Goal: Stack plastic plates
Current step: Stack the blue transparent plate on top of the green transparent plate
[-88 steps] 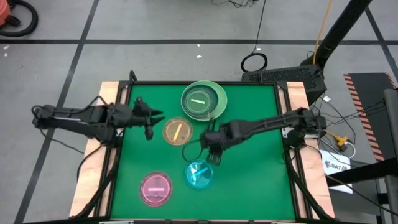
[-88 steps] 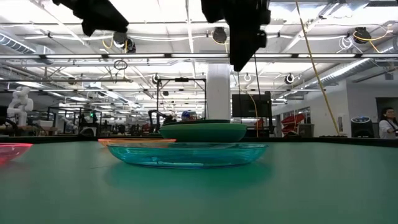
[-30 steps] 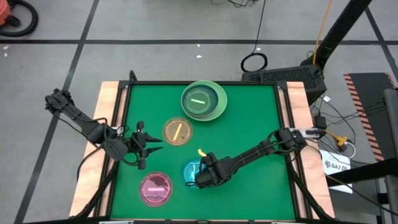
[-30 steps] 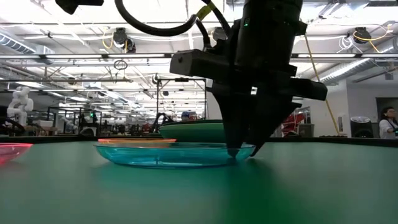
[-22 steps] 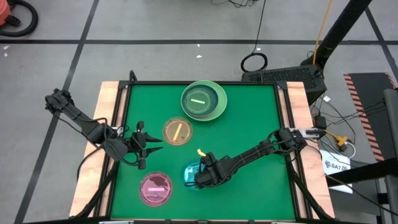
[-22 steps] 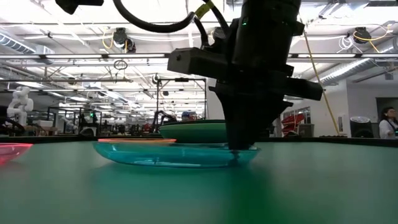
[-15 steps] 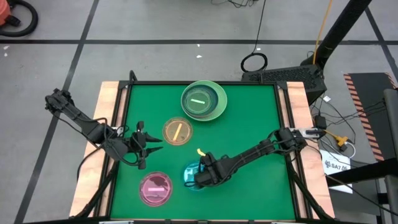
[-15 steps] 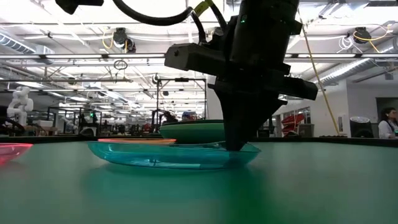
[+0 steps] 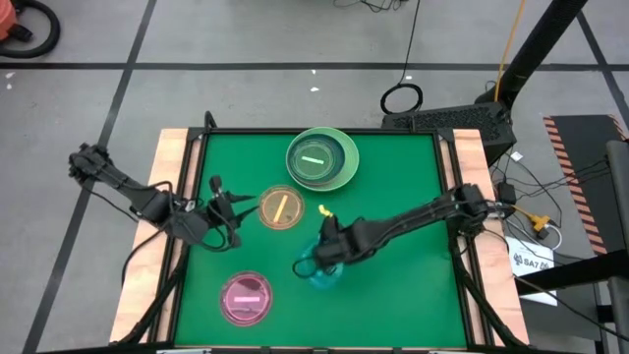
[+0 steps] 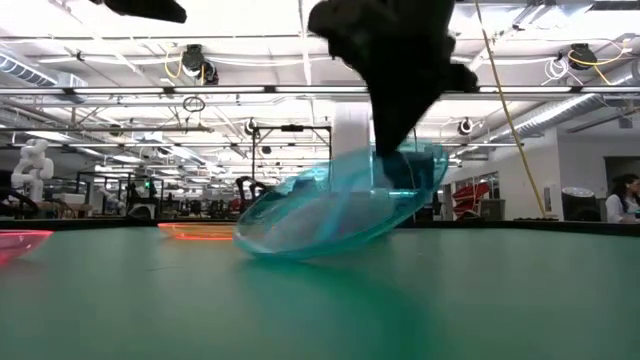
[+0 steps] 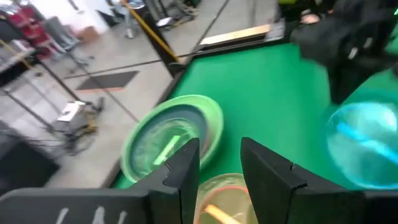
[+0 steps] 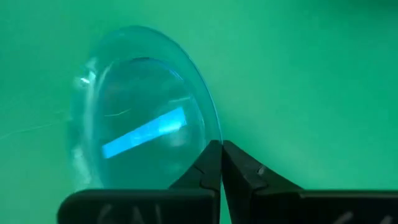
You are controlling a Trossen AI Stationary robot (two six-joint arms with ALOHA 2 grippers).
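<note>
My right gripper (image 9: 319,259) is shut on a small cyan plate (image 10: 335,208), which tilts steeply over the table's middle. My left gripper (image 9: 236,206) hovers open just left of a small amber plate (image 9: 280,207) that lies flat on the green mat. A large light-green plate (image 9: 322,157) with a darker plate inside it sits at the far middle. A magenta plate (image 9: 247,297) lies flat near the front edge. In the left wrist view the open fingers (image 11: 186,163) frame the light-green plate (image 11: 171,134) and the amber plate (image 11: 221,200). My right gripper pinches the cyan plate's rim (image 12: 212,135) between its two fingertips, one on the upper face and one underneath. The fingers come from above, pointing down. The held side (image 10: 412,165) is raised and the opposite edge (image 10: 262,243) hangs low by the table; whether it touches, I cannot tell.
The green mat (image 9: 413,197) is bordered by wooden side rails (image 9: 472,157). The right arm (image 9: 413,218) stretches across the mat's right half. Open mat lies to the right and at the near right. A person (image 10: 628,195) stands far off in the room behind.
My right gripper has shut on the cyan plate's rim, then risen and gone toward the far edge. The plate has tipped from flat to steeply tilted, its held side up. My left gripper has shifted toward the far edge, closer to the amber plate.
</note>
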